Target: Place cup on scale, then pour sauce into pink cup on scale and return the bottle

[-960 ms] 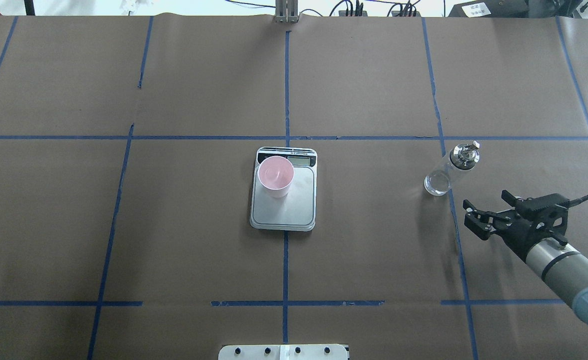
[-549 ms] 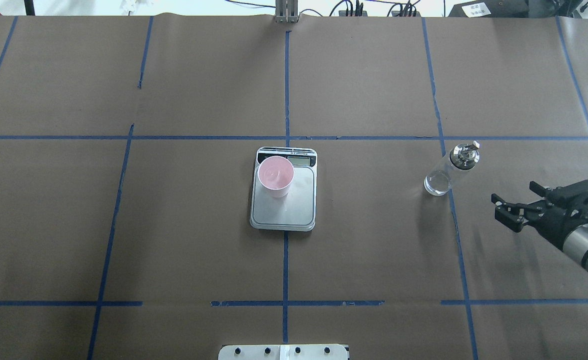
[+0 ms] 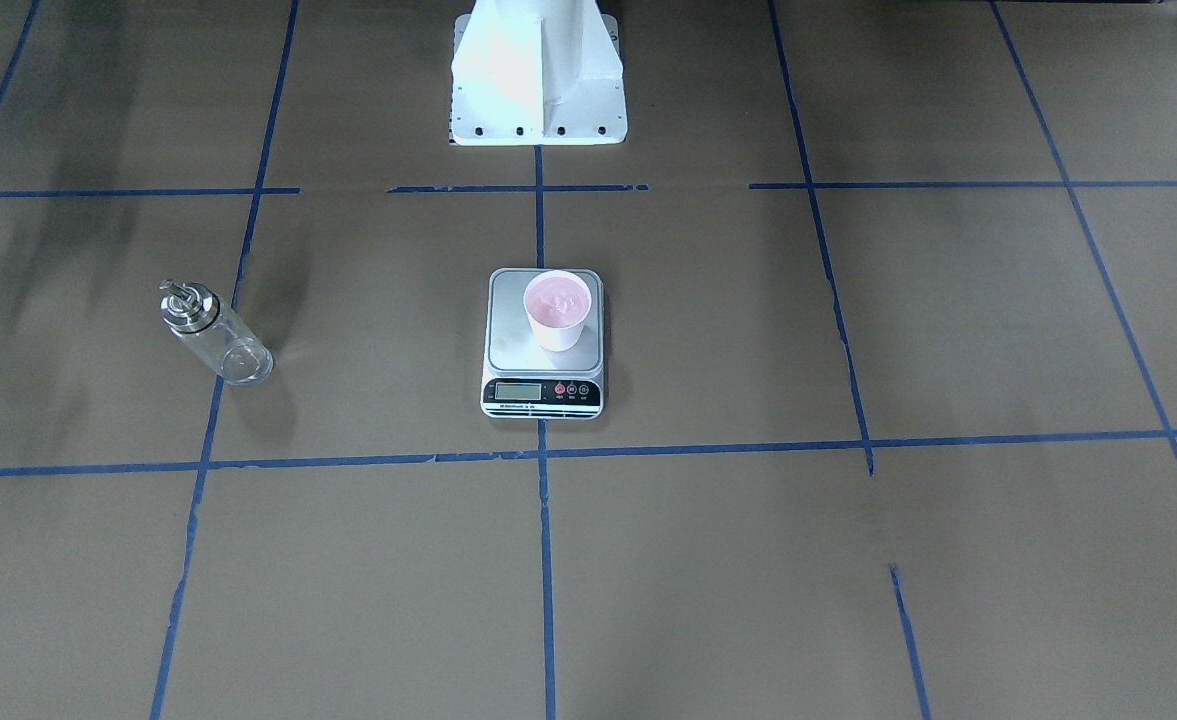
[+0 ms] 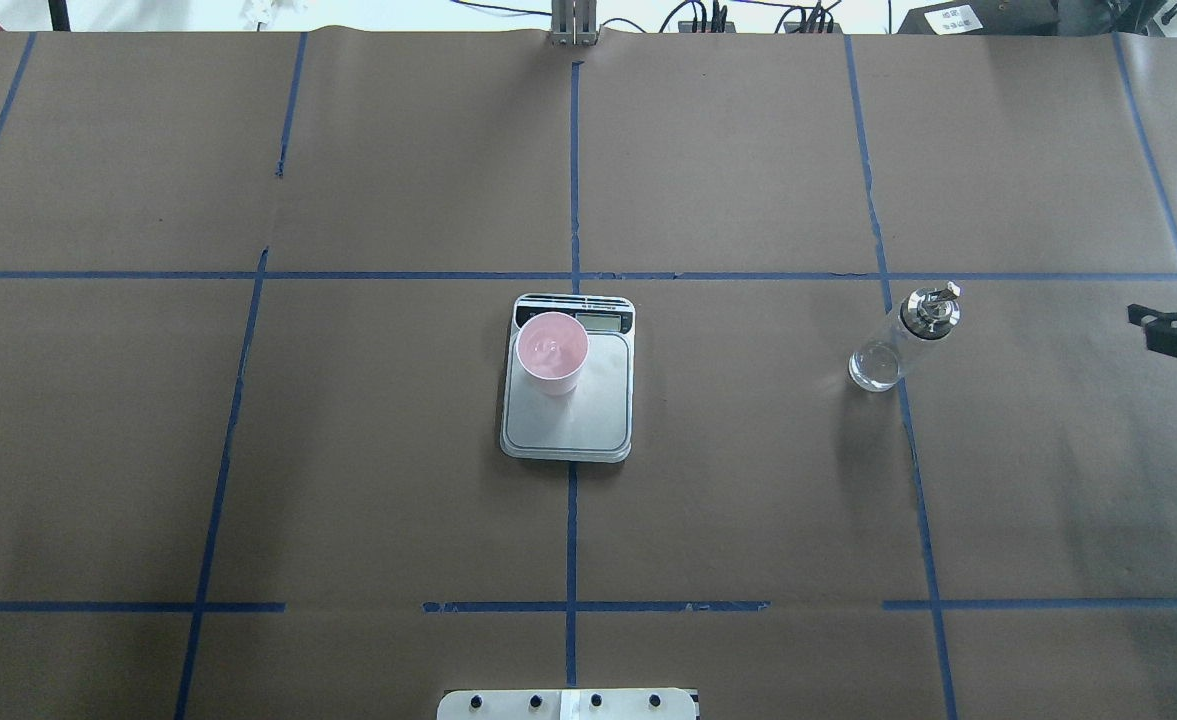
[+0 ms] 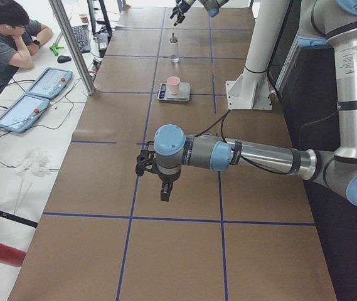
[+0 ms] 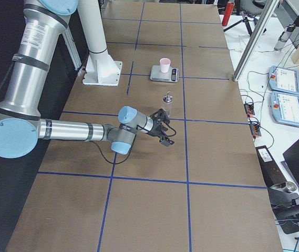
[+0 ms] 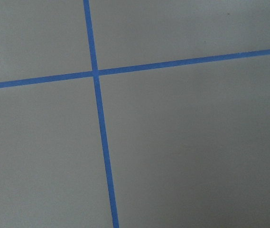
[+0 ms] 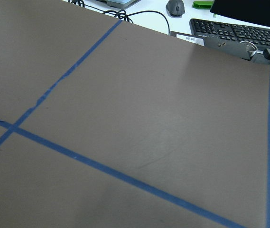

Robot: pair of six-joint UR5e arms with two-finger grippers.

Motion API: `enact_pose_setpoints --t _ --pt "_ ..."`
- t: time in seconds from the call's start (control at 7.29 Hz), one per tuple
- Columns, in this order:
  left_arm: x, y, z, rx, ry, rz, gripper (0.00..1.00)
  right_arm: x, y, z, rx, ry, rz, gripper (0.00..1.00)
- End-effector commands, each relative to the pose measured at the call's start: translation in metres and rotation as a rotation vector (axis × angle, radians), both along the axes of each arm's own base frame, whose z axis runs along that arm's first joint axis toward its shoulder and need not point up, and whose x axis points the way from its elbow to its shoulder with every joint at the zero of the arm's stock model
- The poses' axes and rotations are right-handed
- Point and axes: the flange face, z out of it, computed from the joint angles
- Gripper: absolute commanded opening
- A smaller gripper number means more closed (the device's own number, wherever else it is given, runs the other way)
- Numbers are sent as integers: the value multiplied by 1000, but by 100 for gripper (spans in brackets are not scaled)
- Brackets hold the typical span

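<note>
— Where is the small tapered pale pink paper cup?
— Upright on the square, smooth steel platform of the flat kitchen scale, mid-worktop.
— And the clear glass cylindrical bottle with the silver metal collar?
— Standing on the brown paper worktop, on a blue tape line, well apart from the scale.
— The claws?
— The right claw hangs beyond the bottle, jaws wide, empty. The left claw: open wide, empty, above the bare worktop.

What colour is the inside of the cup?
Pink; the cup shows best in the overhead view.

On table: scale, bottle.
</note>
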Motion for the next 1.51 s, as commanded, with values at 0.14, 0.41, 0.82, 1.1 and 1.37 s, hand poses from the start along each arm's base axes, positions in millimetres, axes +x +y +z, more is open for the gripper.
enact_pose_setpoints --t 0.14,0.41,0.82,1.1,1.37 --pt "0 0 0 0 -1 0 100 141 -56 -19 -83 -8 -119 100" --pt "0 -1 -1 3 -1 0 100 179 -81 -35 -153 -24 -174 100" --pt "0 -1 -2 5 -3 0 100 169 -85 -6 -423 -7 -180 100" --pt "0 -1 0 3 -4 0 100 151 -66 -2 -527 -12 -243 100" --pt "0 0 4 -6 -5 0 100 154 1 58 -646 -6 -250 100"
